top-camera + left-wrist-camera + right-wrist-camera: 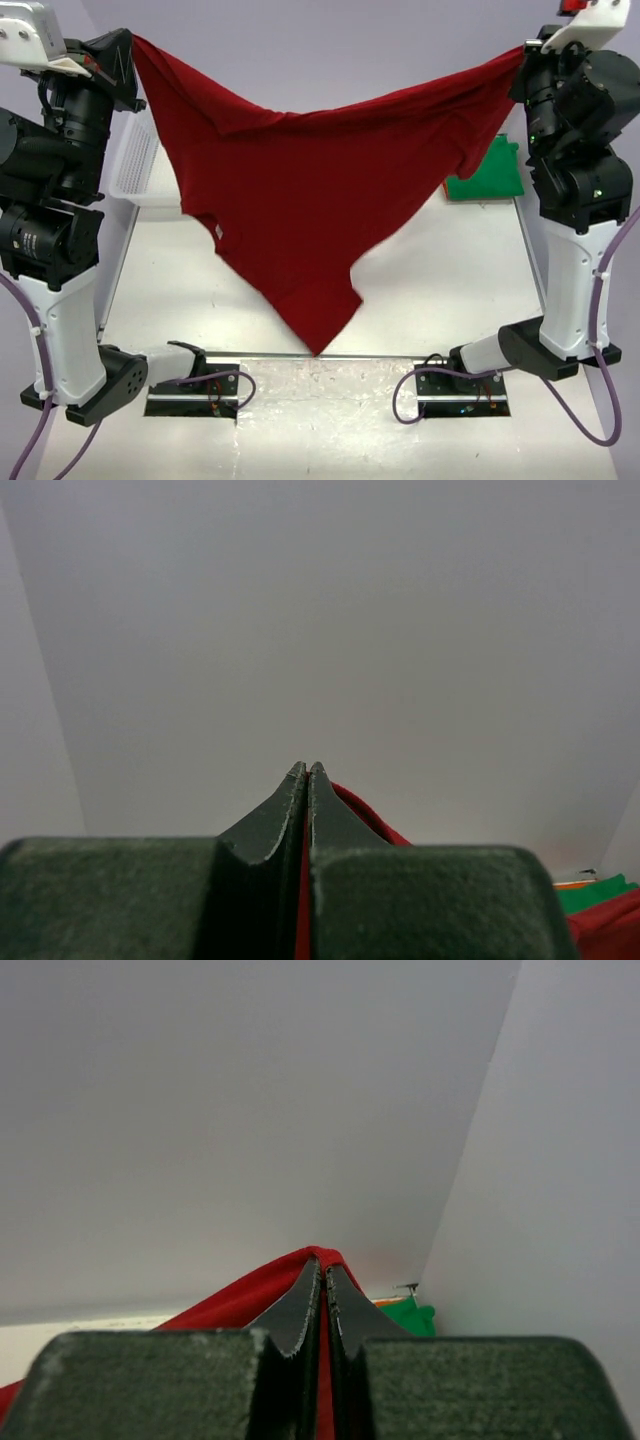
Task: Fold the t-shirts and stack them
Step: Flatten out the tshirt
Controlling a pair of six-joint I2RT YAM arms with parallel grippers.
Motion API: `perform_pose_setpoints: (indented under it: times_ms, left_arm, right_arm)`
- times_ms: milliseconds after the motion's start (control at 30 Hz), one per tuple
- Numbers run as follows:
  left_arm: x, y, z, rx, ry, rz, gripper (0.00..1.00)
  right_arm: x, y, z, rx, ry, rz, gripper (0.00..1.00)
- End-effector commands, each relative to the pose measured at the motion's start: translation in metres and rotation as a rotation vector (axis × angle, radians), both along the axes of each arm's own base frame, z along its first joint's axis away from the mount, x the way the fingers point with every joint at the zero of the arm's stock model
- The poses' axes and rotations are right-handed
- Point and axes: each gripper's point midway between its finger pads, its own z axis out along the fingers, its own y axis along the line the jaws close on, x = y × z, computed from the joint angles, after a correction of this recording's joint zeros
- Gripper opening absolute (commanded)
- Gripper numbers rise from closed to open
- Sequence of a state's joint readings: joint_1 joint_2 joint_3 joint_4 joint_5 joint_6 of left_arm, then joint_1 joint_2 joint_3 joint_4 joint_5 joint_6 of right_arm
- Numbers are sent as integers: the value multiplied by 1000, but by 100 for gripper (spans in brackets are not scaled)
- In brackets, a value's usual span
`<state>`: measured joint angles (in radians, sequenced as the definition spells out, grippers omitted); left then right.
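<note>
- The dark red t-shirt [300,190] was held spread in the air above the table [450,290]. It was stretched between the two arms, with its lowest tip hanging near the table's near edge.
- The left gripper [307,770] was clenched on one upper corner of the shirt, and a sliver of red cloth was pinched between its closed fingers.
- The right gripper [322,1263] was clamped in the same way on the opposite corner, with red fabric caught between its fingers.
- No fold was seen in this shirt, so it was judged to be at the lift-and-spread stage.
- The bright green t-shirt [490,175] lay at the far right of the table, partly hidden by the red cloth. How neatly it was folded could not be told.
- A thin strip of the orange t-shirt [572,884] was glimpsed just beside the green one; its condition could not be judged.
- The white mesh basket [135,165] stood at the far left.
- Laying the red shirt flat, folding it and stacking it were judged to remain.
</note>
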<state>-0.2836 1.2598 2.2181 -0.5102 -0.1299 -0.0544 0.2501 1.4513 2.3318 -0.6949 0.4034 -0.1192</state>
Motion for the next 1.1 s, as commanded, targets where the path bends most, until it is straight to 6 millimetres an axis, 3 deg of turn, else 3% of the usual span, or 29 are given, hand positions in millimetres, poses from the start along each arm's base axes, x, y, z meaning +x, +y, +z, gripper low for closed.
perform_pose_setpoints:
  times_ms: [0,167,367,433,533,567,667,700,767,867,967,1000,1067]
  left_arm:
    - [-38,20,35,-14,-121,57,0]
    - [-58,20,40,-22,-149,23,0]
    - [-99,23,51,-52,-211,-32,0]
    - [-119,23,57,-62,-246,-64,0]
    - [-145,21,65,-72,-301,-114,0]
    - [-151,21,68,-77,-312,-129,0]
    - [-158,20,73,-84,-338,-145,0]
    - [-151,18,74,-83,-330,-145,0]
    - [-141,16,75,-80,-325,-142,0]
    - [-106,10,73,-63,-295,-113,0]
    - [-55,3,68,-32,-256,-61,0]
    - [-24,-2,61,-22,-227,-38,0]
    - [8,-6,53,1,-209,-1,0]
  right_arm:
    - [-37,-20,48,8,-153,-52,0]
    - [-58,-18,50,20,-155,-11,0]
    - [-120,-16,65,62,-230,83,0]
    - [-149,-8,73,83,-277,169,0]
    - [-176,11,79,78,-321,316,0]
    - [-194,13,83,93,-354,356,0]
    - [-215,21,89,109,-404,435,0]
    - [-217,23,90,106,-412,448,0]
    - [-208,26,94,98,-416,447,0]
    - [-188,27,100,85,-415,421,0]
    - [-141,30,101,30,-399,361,0]
    - [-109,31,97,29,-365,318,0]
    - [-76,33,98,-4,-354,276,0]
